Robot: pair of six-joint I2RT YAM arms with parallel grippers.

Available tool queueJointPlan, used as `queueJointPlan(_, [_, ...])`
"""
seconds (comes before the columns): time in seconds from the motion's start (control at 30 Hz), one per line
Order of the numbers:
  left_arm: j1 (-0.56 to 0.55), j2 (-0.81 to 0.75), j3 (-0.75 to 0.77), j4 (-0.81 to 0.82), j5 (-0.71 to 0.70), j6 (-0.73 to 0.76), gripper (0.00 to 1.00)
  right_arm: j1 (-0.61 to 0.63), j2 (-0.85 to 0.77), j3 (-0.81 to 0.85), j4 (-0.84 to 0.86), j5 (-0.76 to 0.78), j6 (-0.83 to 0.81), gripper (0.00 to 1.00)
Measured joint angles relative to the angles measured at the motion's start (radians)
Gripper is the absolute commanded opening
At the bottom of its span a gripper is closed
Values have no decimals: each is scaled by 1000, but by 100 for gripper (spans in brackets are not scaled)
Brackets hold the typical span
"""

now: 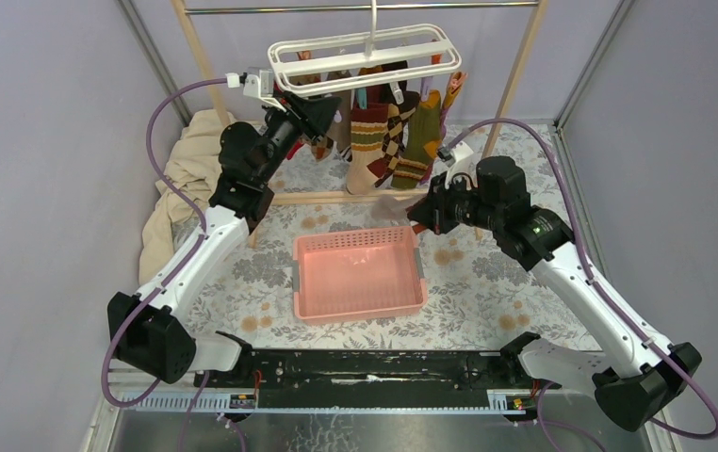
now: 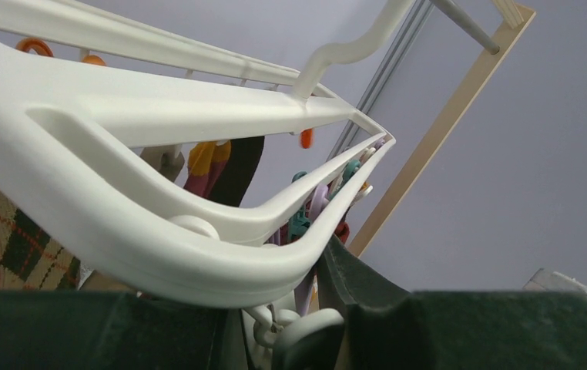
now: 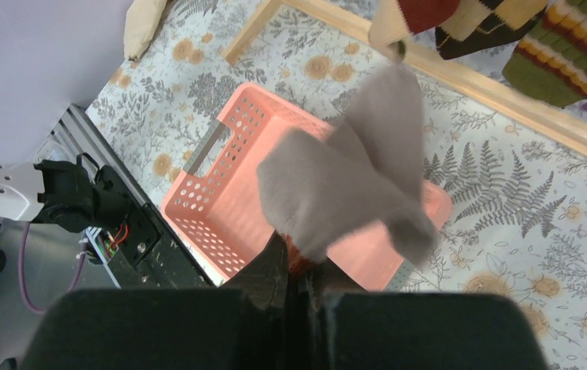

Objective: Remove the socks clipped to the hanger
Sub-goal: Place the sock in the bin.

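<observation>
The white hanger [image 1: 365, 52] hangs from a metal rail, with several socks [image 1: 383, 132] clipped under it: striped, argyle and olive ones. My left gripper [image 1: 322, 108] is up at the hanger's left corner. In the left wrist view the white frame [image 2: 159, 254] lies right over my fingers, and the left gripper [image 2: 290, 331] is closed on a white clip [image 2: 306, 327]. My right gripper [image 1: 421, 212] is shut on a grey sock [image 3: 352, 177], which hangs free of the hanger above the pink basket's [image 1: 360, 311] far right corner. The basket looks empty.
A wooden-post rack [image 1: 195, 56] with a floor bar [image 1: 336, 198] stands behind the basket. A beige cloth [image 1: 181, 179] is heaped at the left. The basket also shows in the right wrist view [image 3: 221, 177].
</observation>
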Motion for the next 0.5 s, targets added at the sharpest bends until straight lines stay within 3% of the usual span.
queueJointPlan(0.2, [5, -1, -1, -4, 1, 0, 69, 0, 0, -29, -25, -51, 0, 0])
queueJointPlan(0.5, [5, -52, -77, -24, 8, 0, 82, 106, 24, -34, -25, -50, 11, 0])
